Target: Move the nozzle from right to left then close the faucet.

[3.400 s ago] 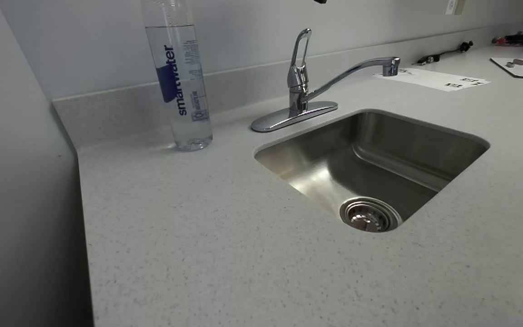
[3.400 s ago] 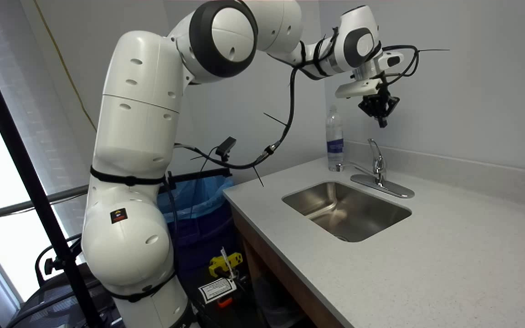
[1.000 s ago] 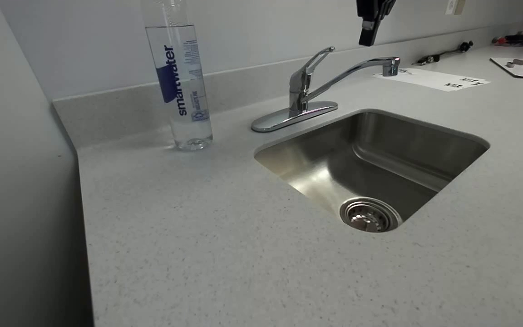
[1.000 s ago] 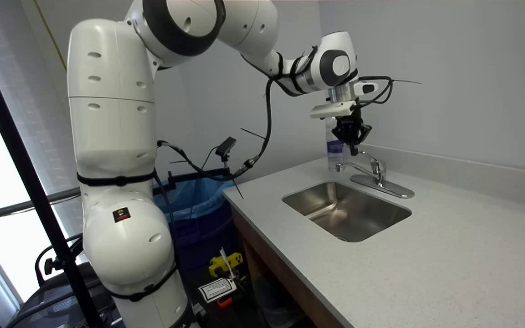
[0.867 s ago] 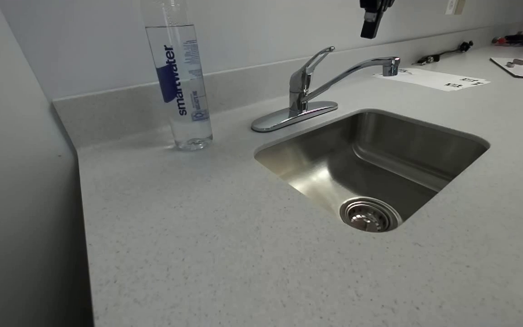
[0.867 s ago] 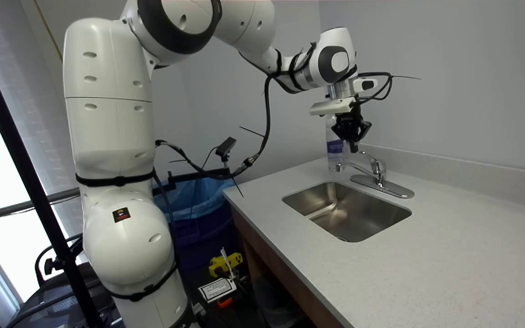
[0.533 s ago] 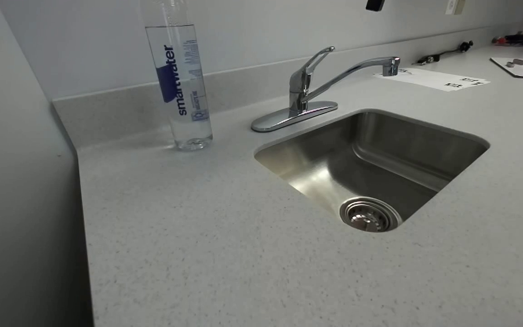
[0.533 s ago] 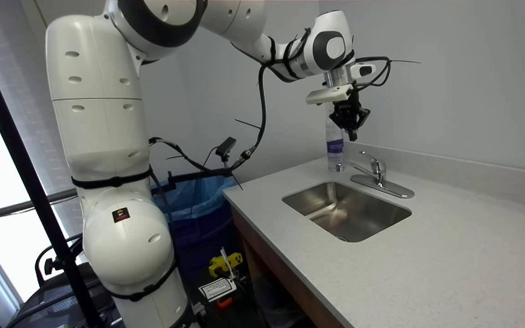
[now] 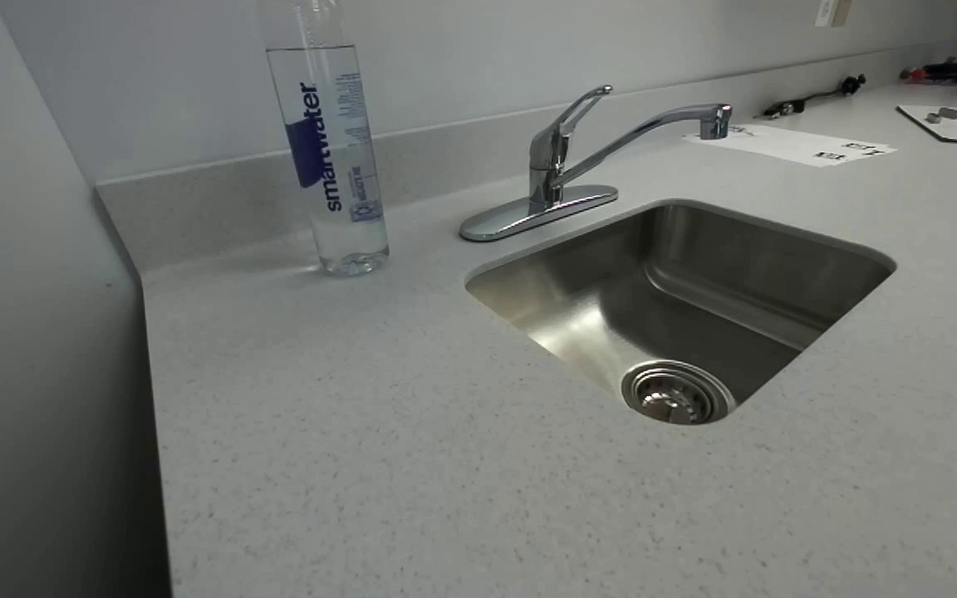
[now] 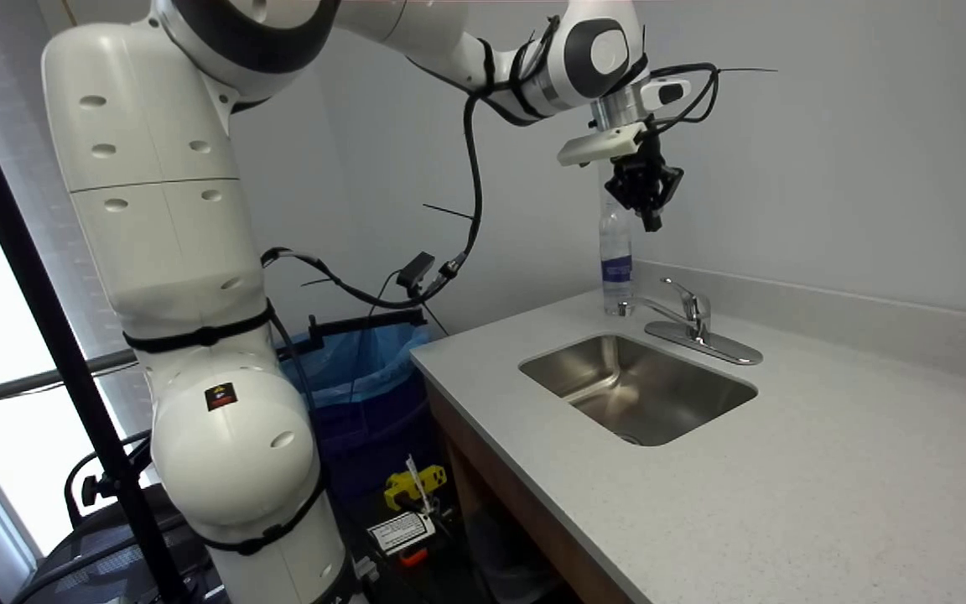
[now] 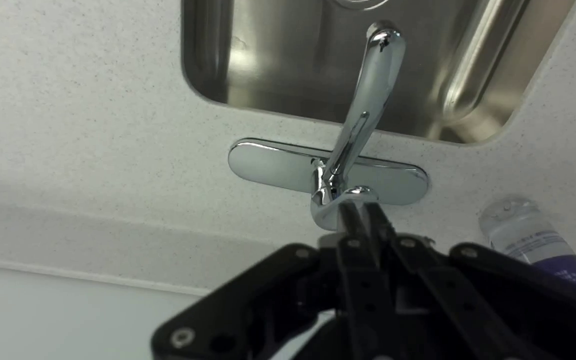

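The chrome faucet (image 9: 538, 212) stands behind the sink and also shows in an exterior view (image 10: 698, 323). Its nozzle (image 9: 653, 124) reaches out over the sink; it shows in an exterior view (image 10: 655, 307) and in the wrist view (image 11: 375, 85), where it points up and slightly right. The lever handle (image 9: 585, 106) is tilted down, leaning the same way as the nozzle. My gripper (image 10: 652, 225) hangs well above the faucet, apart from it and empty. In the wrist view the fingertips (image 11: 359, 204) are close together with a thin gap, overlapping the faucet body in the picture.
A tall clear water bottle (image 9: 333, 166) with a blue label stands beside the faucet, also in the wrist view (image 11: 533, 235). The steel sink (image 10: 638, 394) is set in the counter. The backsplash (image 10: 869, 306) and wall are behind. Paper (image 9: 794, 145) lies farther along the counter.
The lever stood upright 3.4 seconds ago and was tilted down by one second ago. Since then my gripper has risen away, leaving an exterior view. The nozzle has not visibly moved.
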You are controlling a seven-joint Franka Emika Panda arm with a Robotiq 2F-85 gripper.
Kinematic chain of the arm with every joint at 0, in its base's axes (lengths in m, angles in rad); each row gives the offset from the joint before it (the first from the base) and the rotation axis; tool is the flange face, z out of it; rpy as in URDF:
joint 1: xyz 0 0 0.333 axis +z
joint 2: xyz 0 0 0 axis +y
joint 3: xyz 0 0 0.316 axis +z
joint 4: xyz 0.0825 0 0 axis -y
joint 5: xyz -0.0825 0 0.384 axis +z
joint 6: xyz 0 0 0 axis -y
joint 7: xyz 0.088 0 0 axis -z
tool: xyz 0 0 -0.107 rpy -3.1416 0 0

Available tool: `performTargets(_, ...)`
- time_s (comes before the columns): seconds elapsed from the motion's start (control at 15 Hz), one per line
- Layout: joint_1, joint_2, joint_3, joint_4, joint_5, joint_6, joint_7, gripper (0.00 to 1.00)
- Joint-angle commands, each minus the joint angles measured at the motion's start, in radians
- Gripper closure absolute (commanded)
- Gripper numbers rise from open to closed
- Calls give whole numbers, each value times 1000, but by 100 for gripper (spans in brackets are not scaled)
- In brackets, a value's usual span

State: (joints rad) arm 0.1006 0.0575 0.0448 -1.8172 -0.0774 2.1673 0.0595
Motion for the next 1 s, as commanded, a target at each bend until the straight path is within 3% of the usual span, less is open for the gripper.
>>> performTargets(0.0, -20, -59, 3, -36, 36, -16, -32, 59)
performTargets(0.53, -33, -93, -3, -59, 56, -13, -33, 1)
performTargets(0.93, -32, -118, -2, -83, 87, -12, -37, 0)
